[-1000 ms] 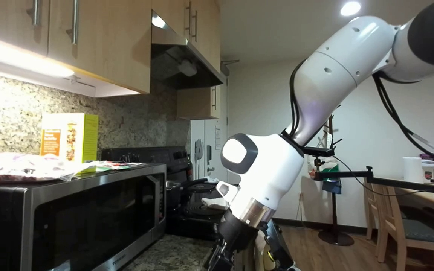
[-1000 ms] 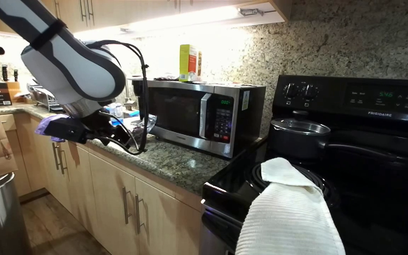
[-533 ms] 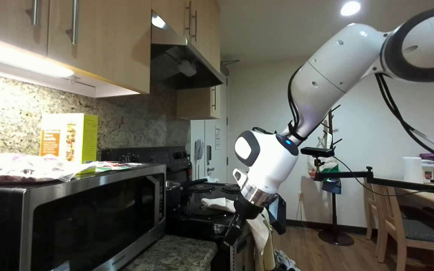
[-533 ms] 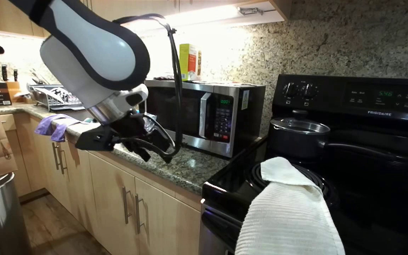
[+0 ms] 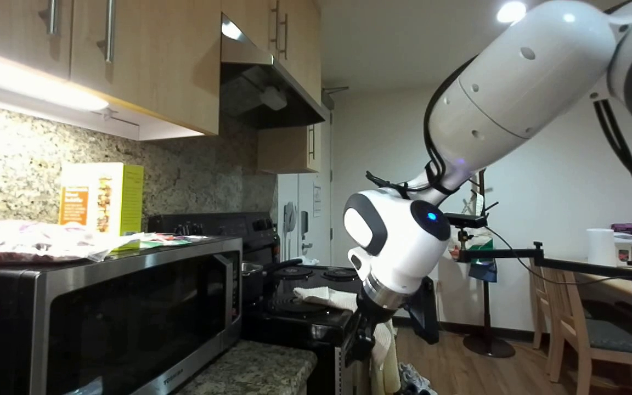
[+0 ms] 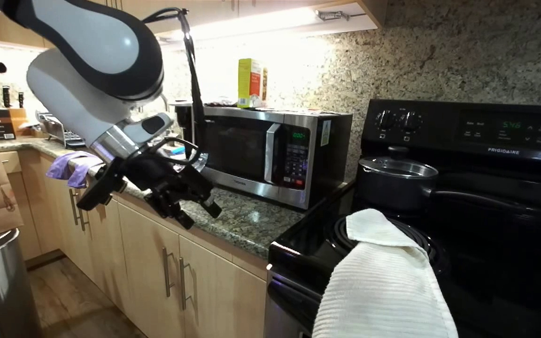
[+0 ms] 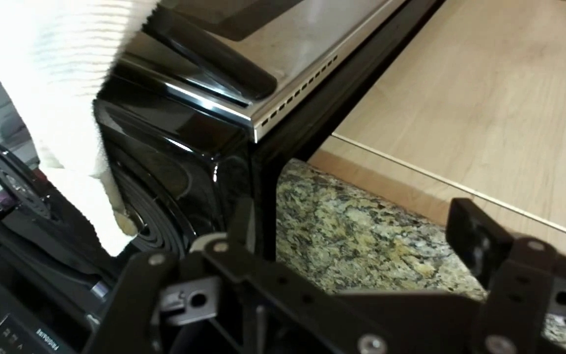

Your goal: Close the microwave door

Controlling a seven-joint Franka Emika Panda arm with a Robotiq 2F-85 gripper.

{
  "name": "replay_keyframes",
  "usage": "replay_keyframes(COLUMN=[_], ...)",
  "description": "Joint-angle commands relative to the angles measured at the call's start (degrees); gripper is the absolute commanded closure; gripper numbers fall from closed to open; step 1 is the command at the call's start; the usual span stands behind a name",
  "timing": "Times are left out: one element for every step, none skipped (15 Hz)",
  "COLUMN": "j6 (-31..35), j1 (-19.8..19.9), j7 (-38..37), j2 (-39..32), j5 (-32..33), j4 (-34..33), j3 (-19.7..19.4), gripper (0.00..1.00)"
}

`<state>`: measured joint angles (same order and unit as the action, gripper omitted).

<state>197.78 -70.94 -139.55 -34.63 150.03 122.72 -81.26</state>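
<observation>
The microwave door (image 5: 140, 323) is a dark glass window in a silver steel frame, and it also shows in an exterior view (image 6: 237, 148). It sits flush against the microwave body, shut, with its vertical handle (image 6: 271, 152) at the side near the keypad. My gripper (image 6: 198, 214) is in front of the microwave near the counter's front edge, pointing down and apart from the door. It also shows in an exterior view (image 5: 361, 343), near the stove's front corner. In the wrist view the gripper (image 7: 358, 231) is open with nothing between its fingers. The door is out of the wrist view.
A granite counter (image 6: 251, 220) runs below the microwave. A black stove (image 6: 486, 263) stands beside it, with a white towel (image 6: 383, 281) over its front and a lidded pot (image 6: 395, 185). A food box (image 5: 102, 200) and packages (image 5: 30, 241) lie on the microwave.
My arm has moved, and the wrist has turned. The gripper has moved along the counter edge toward the stove side. The microwave door has not moved.
</observation>
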Motion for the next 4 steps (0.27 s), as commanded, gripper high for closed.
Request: replay_keyframes(j6=[0.3,0.3,0.3,0.2], j1=[-2.3,-3.2,-3.1,-3.0], j7=[6.5,6.2,6.3,6.3], j2=[-2.2,-3.1,-3.5,-3.8], j5=[-6.5,-6.5,-6.5,-6.5], j4=[1.4,1.6,1.6,1.6], j3=[-3.4,-4.0,-4.0,-4.0], gripper=[0.0,0.0,0.0,0.0])
